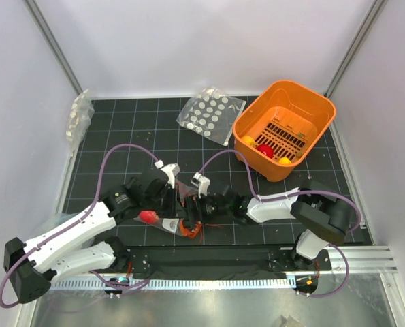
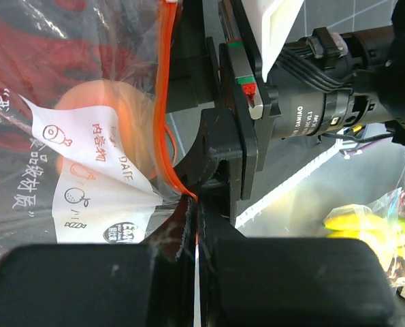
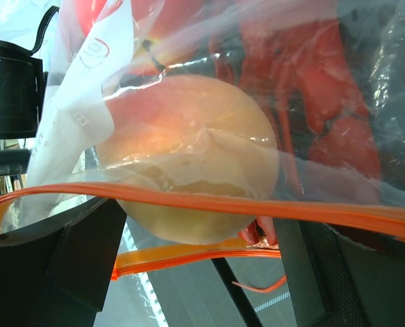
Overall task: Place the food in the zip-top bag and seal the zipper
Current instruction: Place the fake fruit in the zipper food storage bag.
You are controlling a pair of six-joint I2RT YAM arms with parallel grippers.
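Observation:
The zip-top bag [image 1: 163, 219] lies between the two grippers near the front of the mat. Its orange-red zipper [image 2: 163, 102] stands apart as two strips [image 3: 256, 204], so the mouth is open. Inside the bag are a peach-coloured fruit ball [image 3: 188, 157] and the red lobster; thin red feelers [image 1: 194, 230] trail at the mouth. My left gripper [image 2: 195, 204] is shut on the bag's edge by the zipper. The open right gripper [image 3: 199, 231] straddles the bag's mouth, with both zipper strips crossing between its spread fingers [image 3: 86, 252].
An orange slotted basket [image 1: 310, 109] at the back right holds a red ball and yellow ones. A clear bag of white discs [image 1: 209, 112] lies at the back centre. Another clear bag [image 1: 78, 119] rests against the left wall.

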